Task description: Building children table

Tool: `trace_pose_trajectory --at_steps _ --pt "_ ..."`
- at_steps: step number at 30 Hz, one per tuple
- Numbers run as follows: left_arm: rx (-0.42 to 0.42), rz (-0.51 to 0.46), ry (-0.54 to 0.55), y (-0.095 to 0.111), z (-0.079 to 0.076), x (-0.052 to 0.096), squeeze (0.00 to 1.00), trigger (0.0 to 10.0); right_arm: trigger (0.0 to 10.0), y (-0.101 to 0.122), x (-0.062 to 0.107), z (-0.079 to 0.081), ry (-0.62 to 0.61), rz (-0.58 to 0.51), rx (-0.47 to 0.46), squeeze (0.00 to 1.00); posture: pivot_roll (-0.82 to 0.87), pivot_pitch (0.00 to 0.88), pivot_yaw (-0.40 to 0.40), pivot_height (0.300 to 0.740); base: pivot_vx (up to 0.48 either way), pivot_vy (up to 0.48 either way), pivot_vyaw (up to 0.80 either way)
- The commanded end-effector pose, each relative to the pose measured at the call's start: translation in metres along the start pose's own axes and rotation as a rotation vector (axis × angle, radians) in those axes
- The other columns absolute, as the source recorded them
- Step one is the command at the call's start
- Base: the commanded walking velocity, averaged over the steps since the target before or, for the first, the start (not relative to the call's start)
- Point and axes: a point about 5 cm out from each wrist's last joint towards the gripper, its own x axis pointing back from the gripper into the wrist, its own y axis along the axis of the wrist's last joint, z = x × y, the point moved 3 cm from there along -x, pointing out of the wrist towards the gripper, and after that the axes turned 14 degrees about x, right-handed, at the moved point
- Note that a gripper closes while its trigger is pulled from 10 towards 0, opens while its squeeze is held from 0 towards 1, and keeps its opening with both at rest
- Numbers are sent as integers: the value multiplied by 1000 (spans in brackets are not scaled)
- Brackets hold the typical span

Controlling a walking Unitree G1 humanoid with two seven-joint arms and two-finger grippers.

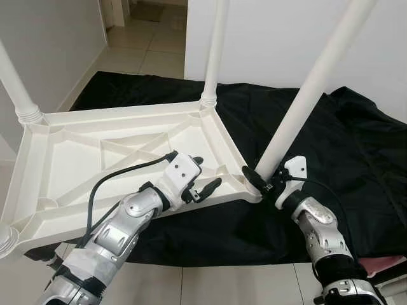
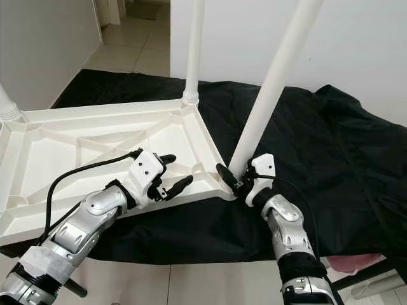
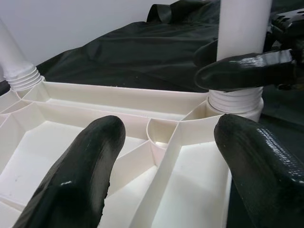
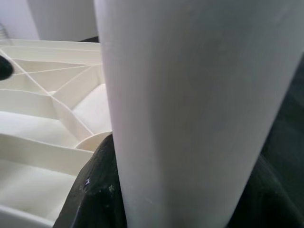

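While the upturned white tabletop (image 1: 95, 159) lies on black cloth (image 1: 356, 165), the right gripper (image 1: 262, 180) clamps the tilted leg (image 1: 305, 95) at its corner socket; the left gripper (image 1: 200, 175), fingers apart, hovers over the rim. Next likely: straightening and screwing the leg home.

The tops of the three standing legs (image 1: 318, 76) are cut off by the upper and left edges. The tabletop's (image 1: 95, 159) near left corner leaves the picture. One right tool (image 4: 95, 190) finger is hidden behind the leg.
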Motion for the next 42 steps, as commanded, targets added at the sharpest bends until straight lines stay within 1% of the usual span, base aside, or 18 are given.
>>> trace_pose_trajectory --at_steps 1,6,8,13,15,16,17,20,22,23,24,25,27,28,33,34,39,42 --pt "5 43 -156 -6 -14 0 0 10000 10000 -14 4 2 -50 84 11 0 13 0 -72 740 0 0 0" --pt "8 47 -155 -9 -15 0 0 10000 10000 -15 4 9 -116 92 -11 0 18 0 -76 740 0 0 0" --pt "10 51 -143 -11 -14 0 0 10000 10000 -17 3 16 -209 117 -67 0 25 0 -82 740 0 0 0" --pt "28 65 -139 -15 -14 1 0 10000 10000 -18 2 22 -297 141 -94 0 32 0 -90 740 0 0 0" --pt "35 69 -147 -16 -16 1 0 10000 10000 -16 -2 27 -355 142 -133 0 36 0 -94 740 0 0 0" --pt "35 69 -147 -16 -16 1 0 10000 10000 -16 -2 27 -355 142 -133 0 36 0 -94 740 0 0 0" --pt "44 65 -150 -16 -18 1 0 10000 10000 -10 -8 32 -388 128 -148 0 41 0 -98 740 0 0 0" --pt "36 64 -144 -15 -17 1 0 10000 10000 -3 -13 37 -380 96 -161 0 45 0 -99 740 0 0 0" --pt "16 65 -95 -14 -6 2 0 10000 10000 10 -21 42 -374 37 -208 0 43 0 -93 740 0 0 0" --pt "16 65 -95 -14 -6 2 0 10000 10000 10 -21 42 -374 37 -208 0 43 0 -93 740 0 0 0" --pt "10 62 -77 -13 -2 3 0 10000 10000 13 -23 43 -369 26 -207 0 47 0 -97 740 0 0 0" --pt "9 60 -68 -12 2 4 0 10000 10000 14 -23 42 -365 22 -201 369 47 0 -97 740 0 0 0" --pt "8 57 -64 -11 3 5 0 10000 10000 14 -23 42 -366 22 -201 369 47 0 -97 740 0 0 0" --pt "9 54 -56 -9 6 5 0 10000 10000 15 -23 42 -364 17 -201 1000 51 0 -101 740 0 0 0" --pt "27 45 -5 -6 15 5 0 10000 10000 21 -21 42 -341 -17 -183 1000 50 0 -105 740 0 0 0" --pt "23 38 6 -5 17 5 0 10000 10000 22 -17 41 -330 -35 -172 0 50 0 -106 740 0 0 0" --pt "20 35 9 -4 18 6 0 10000 10000 22 -13 40 -316 -48 -170 0 47 0 -108 740 0 0 0" --pt "26 29 -2 -1 18 7 0 10000 10000 18 -4 39 -275 -47 -161 0 40 0 -105 740 0 0 0"
